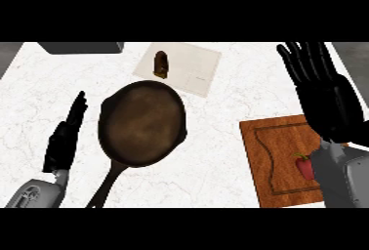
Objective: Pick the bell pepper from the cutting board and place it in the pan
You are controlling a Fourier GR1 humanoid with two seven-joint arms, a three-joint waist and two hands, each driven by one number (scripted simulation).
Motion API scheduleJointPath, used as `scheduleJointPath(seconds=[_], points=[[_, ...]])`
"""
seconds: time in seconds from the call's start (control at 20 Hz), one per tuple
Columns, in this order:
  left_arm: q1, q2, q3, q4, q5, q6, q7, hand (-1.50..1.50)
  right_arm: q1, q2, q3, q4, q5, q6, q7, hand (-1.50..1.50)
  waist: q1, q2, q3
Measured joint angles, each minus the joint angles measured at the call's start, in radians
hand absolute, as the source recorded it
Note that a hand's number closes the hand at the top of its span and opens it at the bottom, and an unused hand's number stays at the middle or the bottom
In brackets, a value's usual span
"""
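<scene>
While the red bell pepper point(305, 166) lies on the wooden cutting board point(274, 161), just below the right hand's wrist, the right hand point(320, 85) hovers past it with straight, spread fingers, holding nothing. The left hand point(65, 139) rests edge-on, fingers straight together, just left of the dark pan point(142, 122) on the white desk point(216, 141).

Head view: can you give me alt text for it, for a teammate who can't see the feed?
A red bell pepper lies on a wooden cutting board at right, partly behind the robot's open right hand and forearm. A dark pan sits mid-counter, with the open left hand beside it.
</scene>
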Motion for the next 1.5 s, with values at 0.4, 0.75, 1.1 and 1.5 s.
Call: scheduleJointPath(seconds=[0.4,0.75,1.1,1.5], points=[[0.092,0.045,0.002,-0.05,-0.011,-0.037,0.059,0.0,0.155,-0.173,-0.153,0.068,0.125,-0.051,0.033,-1.5,-0.007,-0.022,-0.004],[0.174,0.062,-0.002,-0.107,0.009,-0.063,0.087,0.0,0.461,-0.243,-0.315,0.097,0.226,-0.167,0.059,-1.5,-0.019,-0.032,0.0],[0.193,0.059,-0.016,-0.151,-0.007,-0.07,0.112,0.0,0.614,-0.443,-0.336,0.036,0.347,-0.042,0.084,-1.5,0.002,-0.029,-0.001],[0.204,0.068,0.003,-0.19,-0.011,-0.103,0.133,0.0,0.594,-0.552,-0.249,-0.129,0.359,0.141,0.279,-1.5,0.019,-0.028,-0.001]])
